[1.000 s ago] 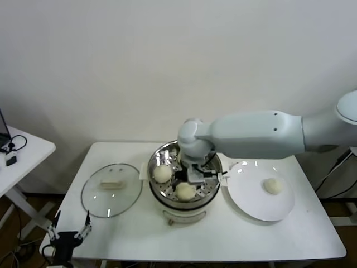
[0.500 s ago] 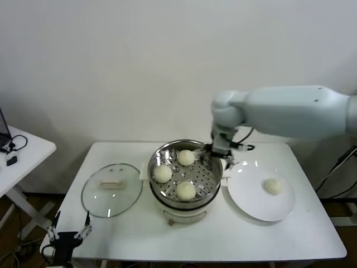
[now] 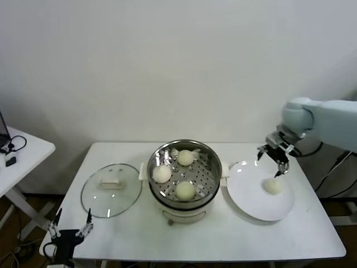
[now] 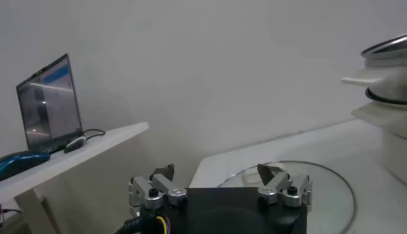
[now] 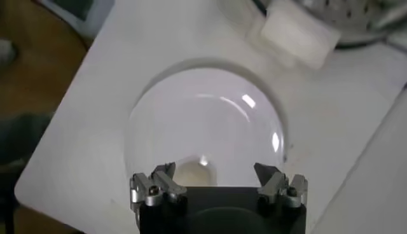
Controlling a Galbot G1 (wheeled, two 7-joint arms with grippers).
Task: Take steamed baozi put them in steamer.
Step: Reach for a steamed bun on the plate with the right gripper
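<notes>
Right arm reaches in from 3 o'clock, wrist bent down, right gripper [image 3: 273, 159] hanging above the white plate [image 3: 245, 192], jaws spread wide, nothing held. One steamed baozi [image 3: 272, 186] sits on the plate just below it. Three more baozi [image 3: 185, 190] rest on the perforated tray inside the steamer [image 3: 167, 211] at table centre. Buns are round, no long axis. No readable writing. Left gripper [image 3: 70, 231] parked low at 7 o'clock, jaws apart.

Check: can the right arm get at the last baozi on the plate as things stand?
Probably yes. The right gripper hangs open just above the baozi, which sits alone on the white plate with nothing over or beside it. The steamer stands off to the side.
</notes>
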